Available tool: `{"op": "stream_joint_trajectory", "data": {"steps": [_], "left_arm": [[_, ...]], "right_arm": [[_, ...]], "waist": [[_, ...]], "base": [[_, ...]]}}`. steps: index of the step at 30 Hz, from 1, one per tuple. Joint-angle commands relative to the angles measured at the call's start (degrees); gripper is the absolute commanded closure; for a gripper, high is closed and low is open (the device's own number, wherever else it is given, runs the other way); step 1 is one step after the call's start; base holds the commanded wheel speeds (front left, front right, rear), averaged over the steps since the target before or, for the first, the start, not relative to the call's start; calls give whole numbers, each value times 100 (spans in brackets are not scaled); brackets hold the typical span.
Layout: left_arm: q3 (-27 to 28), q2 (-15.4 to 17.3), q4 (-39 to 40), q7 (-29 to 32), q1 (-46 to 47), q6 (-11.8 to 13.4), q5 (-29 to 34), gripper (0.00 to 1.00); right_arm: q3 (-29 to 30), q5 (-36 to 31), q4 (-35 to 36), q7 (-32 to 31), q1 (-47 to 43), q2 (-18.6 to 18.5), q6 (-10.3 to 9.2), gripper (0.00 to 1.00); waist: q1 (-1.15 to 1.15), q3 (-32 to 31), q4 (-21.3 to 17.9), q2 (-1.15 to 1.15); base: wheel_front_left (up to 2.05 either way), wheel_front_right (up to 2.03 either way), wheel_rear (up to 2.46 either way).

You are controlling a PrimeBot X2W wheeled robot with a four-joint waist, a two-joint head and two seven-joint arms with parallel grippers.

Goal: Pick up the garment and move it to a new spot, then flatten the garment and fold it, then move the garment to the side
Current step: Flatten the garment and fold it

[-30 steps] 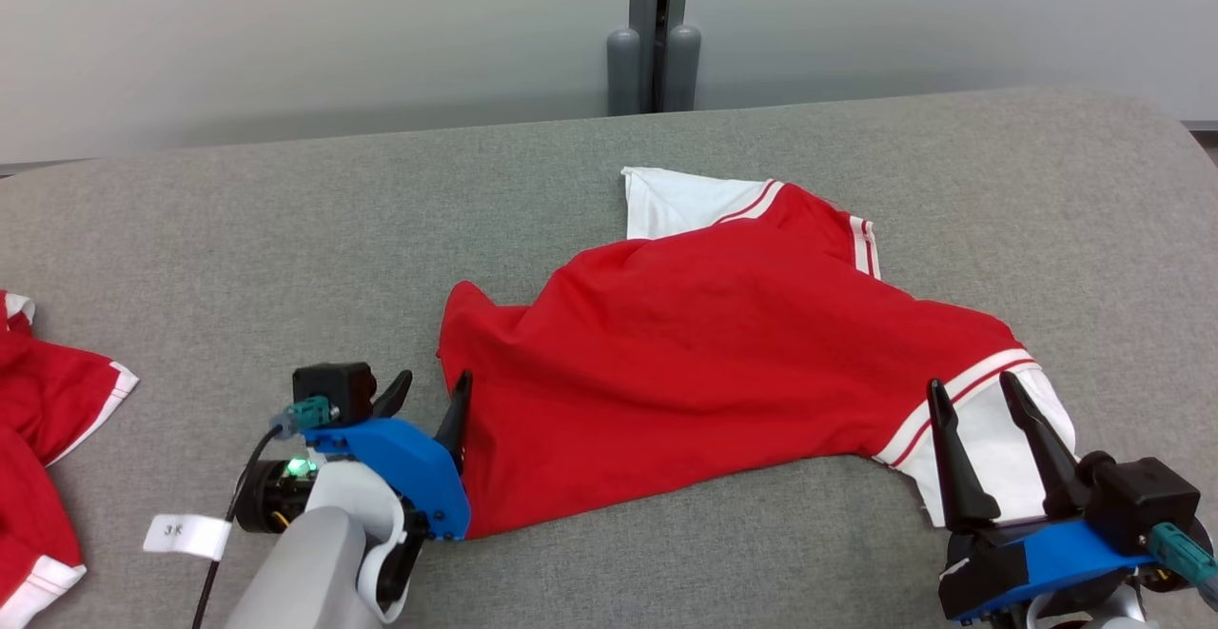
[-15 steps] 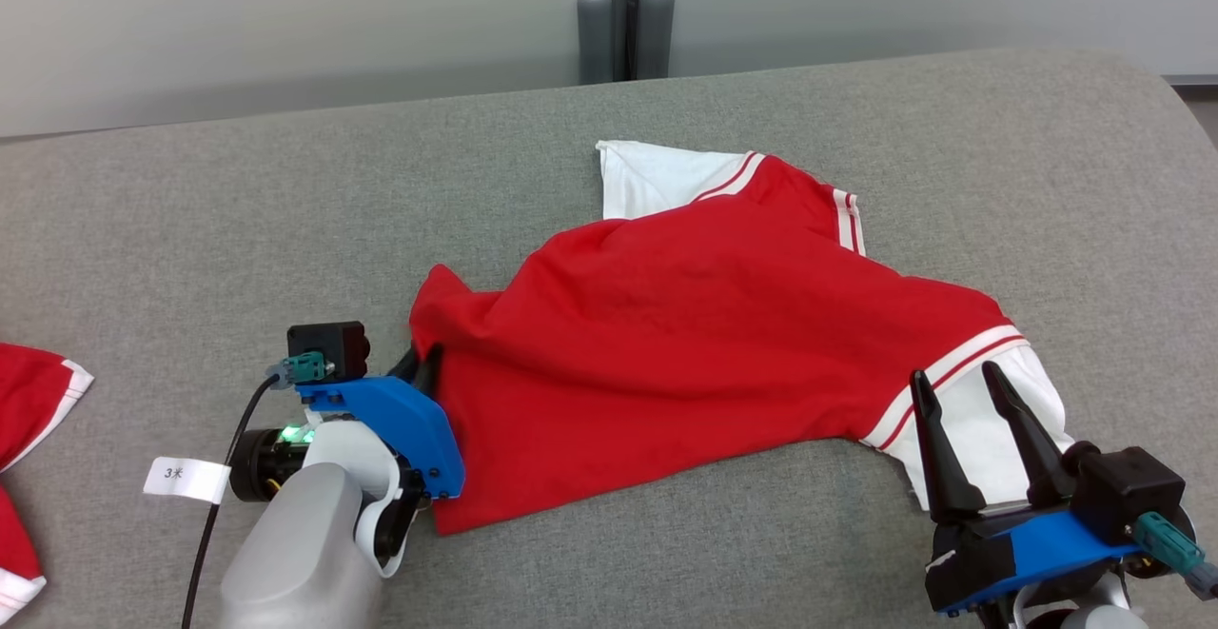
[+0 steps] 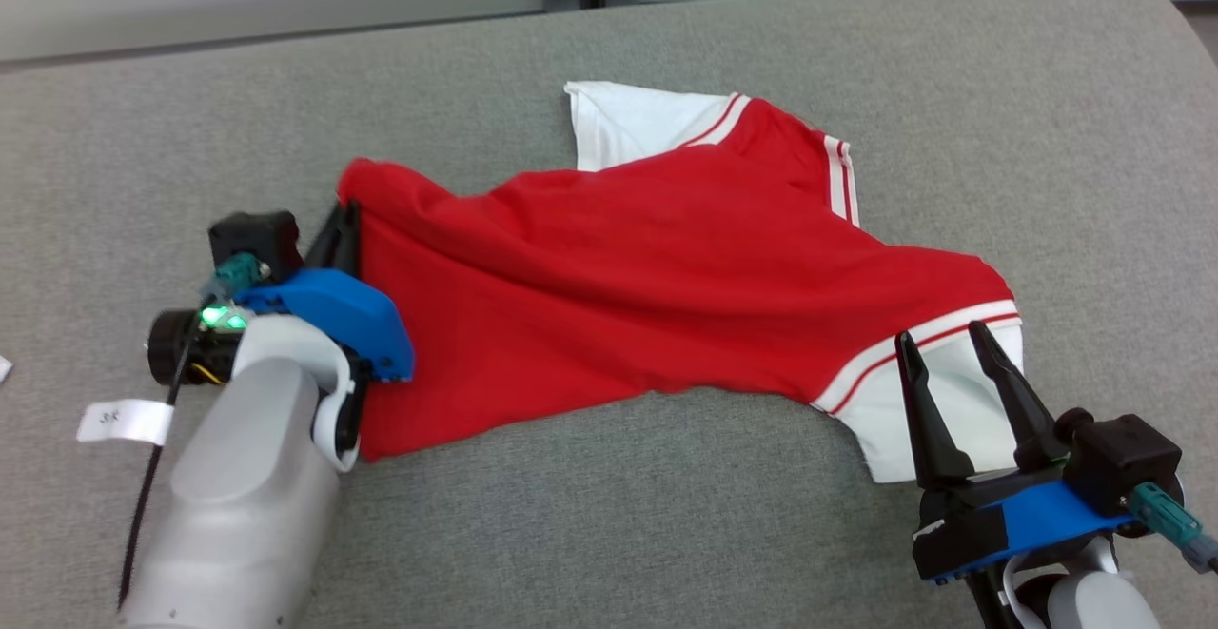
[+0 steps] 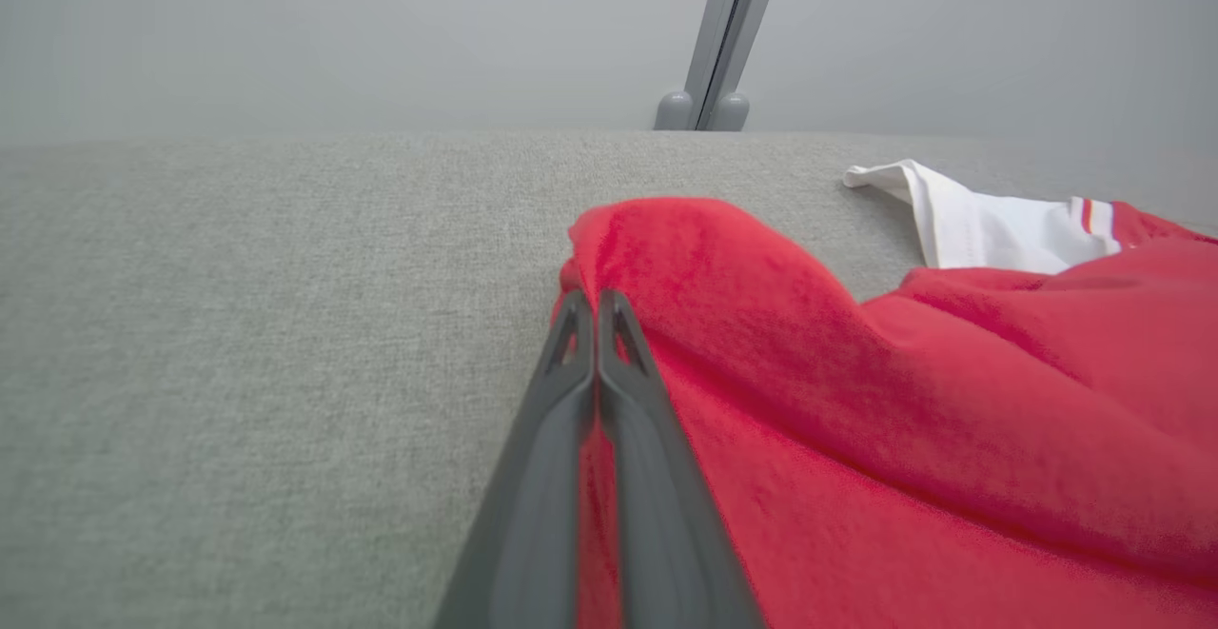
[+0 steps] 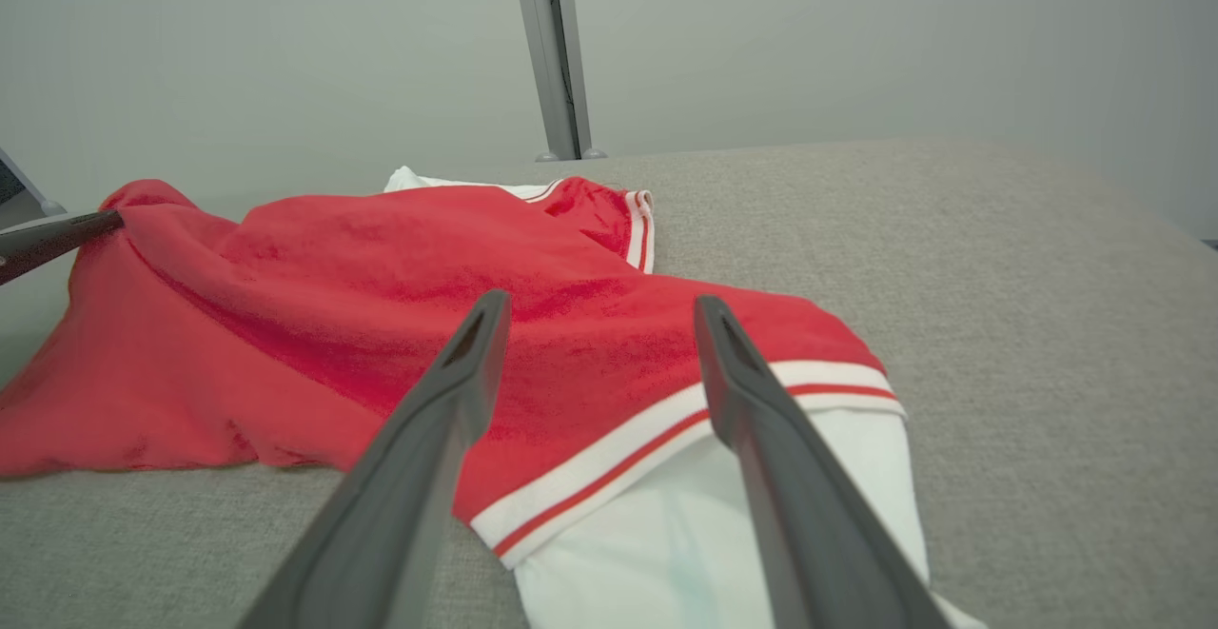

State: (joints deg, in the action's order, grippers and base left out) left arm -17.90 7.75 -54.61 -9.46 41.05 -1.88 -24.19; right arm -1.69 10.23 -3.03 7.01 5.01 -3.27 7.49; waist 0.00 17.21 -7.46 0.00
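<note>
Left gripper (image 3: 341, 229) has just snapped shut on the left edge of the red shirt (image 3: 647, 296) - cloth now pulled taut twd far left. Shirt lies mid grey surface (image 3: 609, 534), not flat yet. Right gripper (image 3: 940, 334) stays wide open over the near-right white sleeve (image 3: 880, 420) - nothing held there, so pickup's only half set.

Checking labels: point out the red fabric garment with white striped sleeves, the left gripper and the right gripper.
red fabric garment with white striped sleeves (image 3: 647, 296): head view, middle of its red body.
left gripper (image 4: 596, 298): left wrist view, between its shut fingertips.
right gripper (image 3: 940, 336): head view, between its open fingertips.
</note>
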Motion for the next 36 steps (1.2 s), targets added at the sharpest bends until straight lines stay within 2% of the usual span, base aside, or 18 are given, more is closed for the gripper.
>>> {"op": "stream_joint_trajectory", "data": {"steps": [1, 10, 14, 15, 16, 23, 27, 36], "left_arm": [[-17, 73, -36, -81, 156, 60, 42, 100], [-87, 429, -322, -375, 853, 199, 295, 100], [-173, 456, -447, -439, 958, 116, 344, 100], [-199, 447, -467, -461, 987, 87, 355, 35], [-214, 430, -479, -488, 996, 69, 356, 0], [-132, 346, -312, -571, 594, -38, 259, 0], [128, 359, 508, -576, 121, -67, 264, 0], [823, 262, 2569, -579, -1571, -10, 568, 0]], "right_arm": [[-14, 43, 8, 25, 82, -21, 1, 0], [-45, 27, -7, 106, 224, -5, 1, 0], [-53, 38, -73, 125, 243, 6, 1, 0], [-50, 55, -90, 125, 249, 8, 1, 0], [-50, 69, -104, 129, 258, 11, 1, 0], [-10, 92, -180, 163, 239, 16, 1, 0], [87, 50, -162, 146, 138, 20, 1, 0], [304, 75, -135, 36, -99, -41, 1, 0]], "waist": [[0, 57, -16, 0], [0, 386, -187, 0], [0, 362, -188, 0], [0, 346, -174, 0], [0, 324, -158, 0], [0, 34, -23, 0], [0, -186, 103, 0], [0, -769, 359, 0]], "base": [[0, 0, 0], [0, 0, 0], [0, 0, 0], [0, 0, 0], [0, 0, 0], [0, 0, 0], [0, 0, 0], [0, 0, 0]]}}
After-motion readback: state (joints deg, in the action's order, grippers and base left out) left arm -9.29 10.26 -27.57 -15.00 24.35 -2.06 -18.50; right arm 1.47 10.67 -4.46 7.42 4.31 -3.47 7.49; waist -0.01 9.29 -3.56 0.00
